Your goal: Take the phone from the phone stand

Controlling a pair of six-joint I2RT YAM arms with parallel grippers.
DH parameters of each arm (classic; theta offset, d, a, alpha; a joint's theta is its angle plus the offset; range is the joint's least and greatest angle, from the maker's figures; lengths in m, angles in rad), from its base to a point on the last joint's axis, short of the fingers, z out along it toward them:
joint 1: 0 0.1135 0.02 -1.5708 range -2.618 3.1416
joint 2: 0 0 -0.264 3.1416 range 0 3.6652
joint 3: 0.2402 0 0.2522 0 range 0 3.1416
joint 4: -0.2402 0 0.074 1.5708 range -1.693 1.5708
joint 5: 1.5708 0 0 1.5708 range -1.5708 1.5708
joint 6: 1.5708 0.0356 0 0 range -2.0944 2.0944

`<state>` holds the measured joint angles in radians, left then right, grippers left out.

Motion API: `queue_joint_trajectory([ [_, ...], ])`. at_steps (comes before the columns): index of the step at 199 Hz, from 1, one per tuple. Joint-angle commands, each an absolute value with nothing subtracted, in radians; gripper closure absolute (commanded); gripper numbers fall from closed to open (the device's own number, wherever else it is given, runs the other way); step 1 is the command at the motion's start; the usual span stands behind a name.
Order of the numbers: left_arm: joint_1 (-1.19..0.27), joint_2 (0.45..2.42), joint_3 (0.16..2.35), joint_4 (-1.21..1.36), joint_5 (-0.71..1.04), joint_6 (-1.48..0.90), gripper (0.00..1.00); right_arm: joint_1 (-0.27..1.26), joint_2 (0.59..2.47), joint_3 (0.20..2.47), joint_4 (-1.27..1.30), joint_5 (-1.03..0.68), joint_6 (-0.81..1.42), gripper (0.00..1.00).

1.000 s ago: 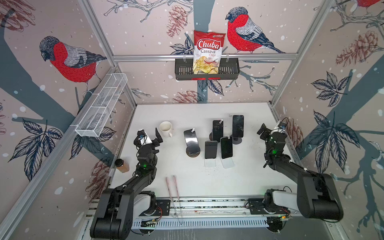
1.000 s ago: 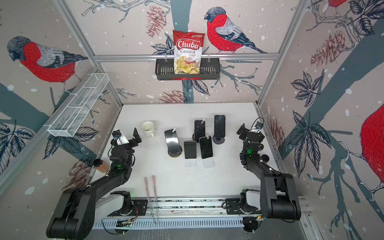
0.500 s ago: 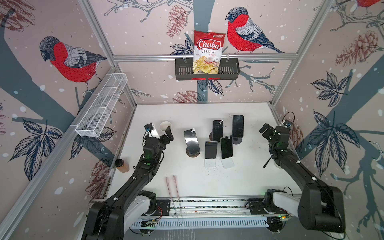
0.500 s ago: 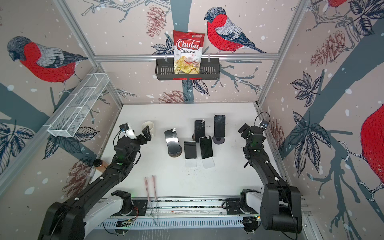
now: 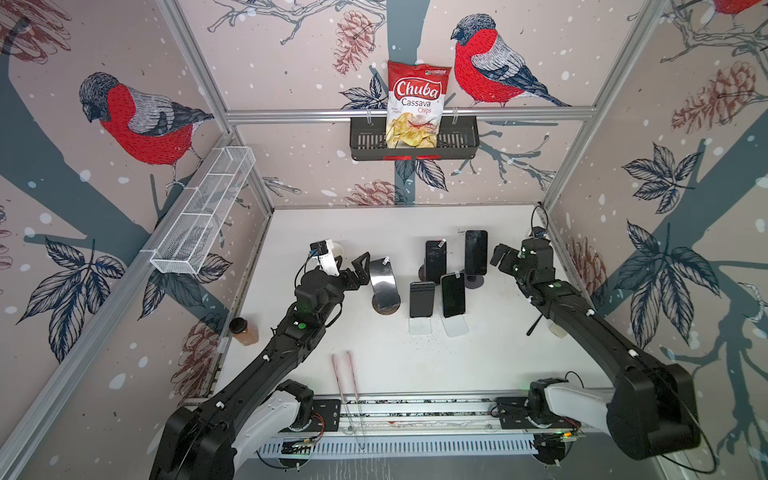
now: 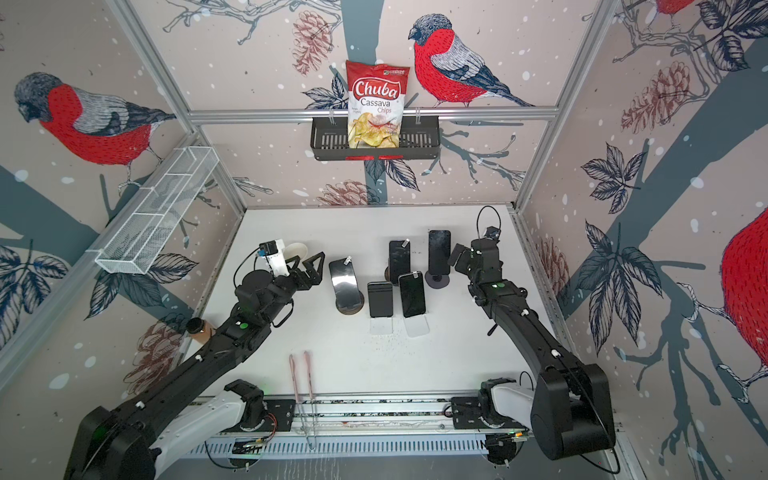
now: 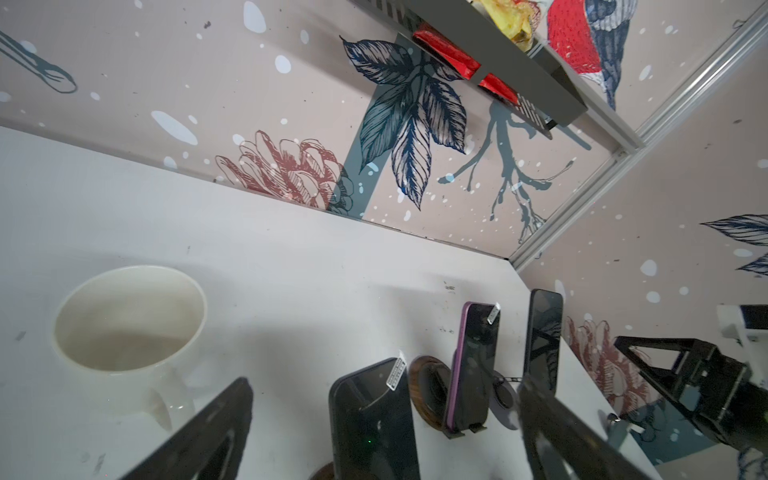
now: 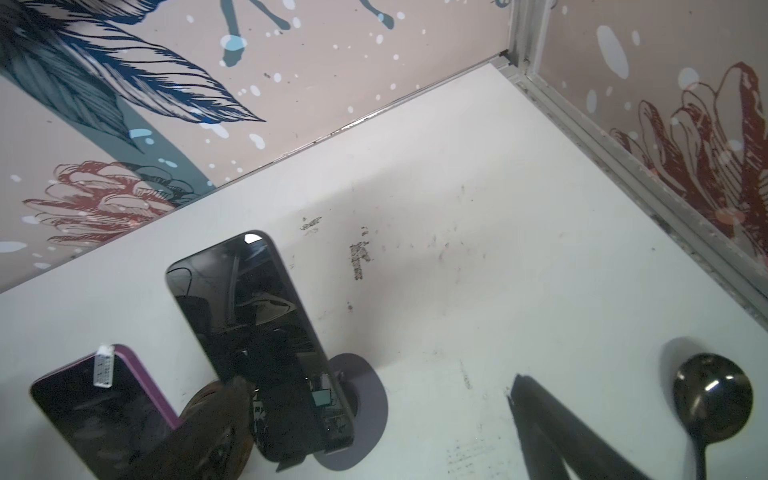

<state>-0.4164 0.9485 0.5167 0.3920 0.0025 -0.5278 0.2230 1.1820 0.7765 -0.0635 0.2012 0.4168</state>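
Note:
Several dark phones lean on stands mid-table. In both top views the leftmost phone [image 5: 384,277] [image 6: 344,279] rests on a round wooden stand [image 5: 386,306]. My left gripper [image 5: 351,270] [image 6: 306,269] is open just left of it, holding nothing. In the left wrist view that phone [image 7: 370,419] stands ahead, between the open fingers [image 7: 208,432]. My right gripper [image 5: 500,257] [image 6: 457,257] is open and empty beside the rightmost phone [image 5: 476,251] [image 8: 257,332], which sits on a grey round stand [image 8: 368,411]. A purple-cased phone [image 8: 99,415] [image 5: 435,261] stands next to it.
A white mug [image 7: 129,316] [image 6: 297,251] sits by the left wrist. A brown bottle [image 5: 243,331], pink chopsticks [image 5: 345,374] and a black spoon [image 8: 712,399] lie on the table. Two more phones [image 5: 422,299] [image 5: 453,294] lean on clear stands. A chips bag [image 5: 417,104] hangs on the back wall.
Both arms have reached further into the table. The left gripper went right, up to the leftmost phone. The right gripper came up beside the rightmost phone. Both stayed open.

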Motion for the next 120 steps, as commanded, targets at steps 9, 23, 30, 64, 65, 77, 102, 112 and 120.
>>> queue_joint_trajectory([
  [9, -0.423, 0.958, 0.528, 0.409, 0.065, -0.593, 0.02, 0.244, 1.139, 0.791, -0.135, 0.149, 0.394, 0.01],
  [23, -0.429, 0.972, 0.535, 0.399, 0.086, -0.605, 0.02, 0.244, 1.115, 0.797, -0.158, 0.133, 0.400, 0.01],
  [30, -0.434, 0.980, 0.541, 0.397, 0.095, -0.607, 0.02, 0.244, 1.103, 0.797, -0.162, 0.122, 0.400, 0.01],
  [64, -0.479, 1.025, 0.584, 0.382, 0.091, -0.596, 0.02, 0.251, 1.065, 0.785, -0.152, 0.037, 0.375, 0.01],
  [65, -0.480, 1.026, 0.586, 0.383, 0.092, -0.597, 0.02, 0.251, 1.066, 0.785, -0.153, 0.037, 0.374, 0.01],
  [77, -0.492, 1.040, 0.601, 0.379, 0.092, -0.594, 0.02, 0.264, 1.064, 0.790, -0.167, 0.037, 0.374, 0.01],
  [102, -0.512, 1.071, 0.621, 0.396, 0.106, -0.593, 0.02, 0.306, 1.054, 0.784, -0.177, 0.039, 0.365, 0.01],
  [112, -0.520, 1.083, 0.634, 0.396, 0.113, -0.589, 0.02, 0.331, 1.042, 0.775, -0.176, 0.043, 0.364, 0.01],
  [120, -0.525, 1.094, 0.643, 0.391, 0.117, -0.585, 0.02, 0.349, 1.030, 0.768, -0.175, 0.049, 0.365, 0.01],
])
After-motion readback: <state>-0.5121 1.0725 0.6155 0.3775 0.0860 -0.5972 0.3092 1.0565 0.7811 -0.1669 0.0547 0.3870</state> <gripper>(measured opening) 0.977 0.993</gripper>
